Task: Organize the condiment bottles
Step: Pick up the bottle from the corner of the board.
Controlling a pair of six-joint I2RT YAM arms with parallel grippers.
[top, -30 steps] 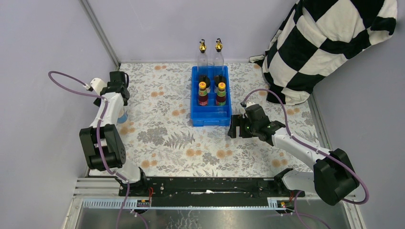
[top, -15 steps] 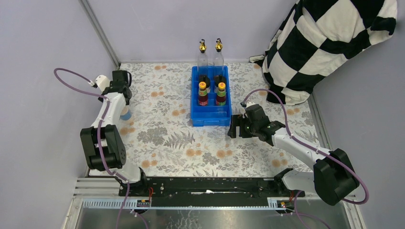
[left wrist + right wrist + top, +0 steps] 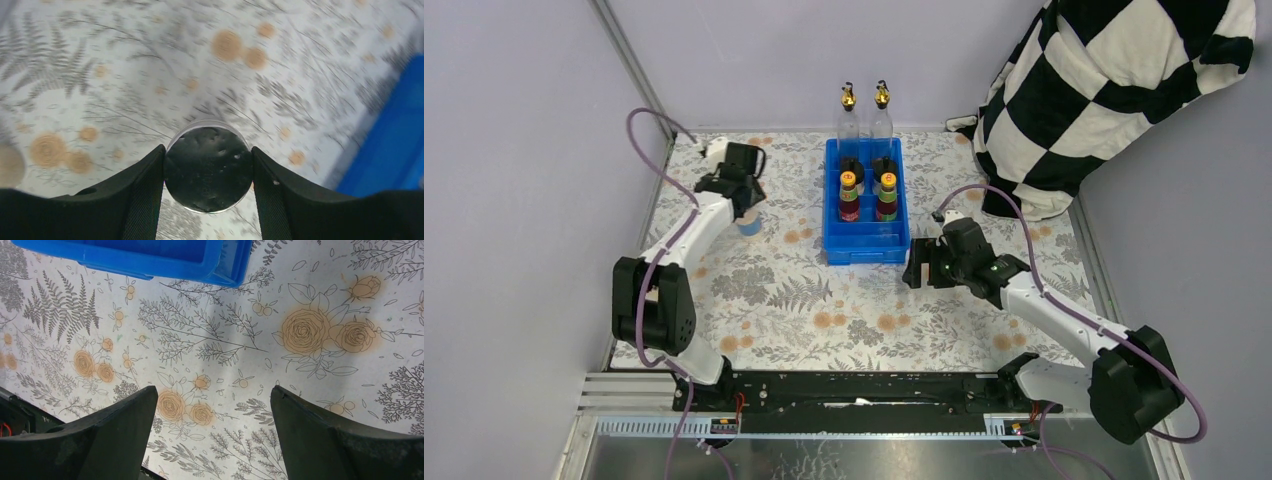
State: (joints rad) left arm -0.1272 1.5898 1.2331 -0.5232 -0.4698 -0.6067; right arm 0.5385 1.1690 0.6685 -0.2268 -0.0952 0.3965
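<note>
My left gripper (image 3: pixel 746 207) is shut on a blue dark-topped jar (image 3: pixel 748 224), left of the blue tray (image 3: pixel 865 246). In the left wrist view the round lid (image 3: pixel 208 170) fills the gap between both black fingers (image 3: pixel 142 192), and the cloth below is blurred. Two tall gold-spouted bottles (image 3: pixel 848 112) stand at the tray's back. In front of them are two black-capped bottles (image 3: pixel 852 168), then two orange-capped sauce bottles (image 3: pixel 849 197). My right gripper (image 3: pixel 916 266) hangs open over the cloth by the tray's front right corner, with nothing between its fingers (image 3: pixel 120 432).
The floral cloth (image 3: pixel 804 300) covers the table. A black-and-white checked cloth (image 3: pixel 1104 90) hangs over the back right corner. Walls close in the left and back. The tray's front corner (image 3: pixel 220 265) shows at the top of the right wrist view.
My left arm has swung from the table's far left edge toward the tray, with the jar in its jaws. The right arm has hardly moved.
</note>
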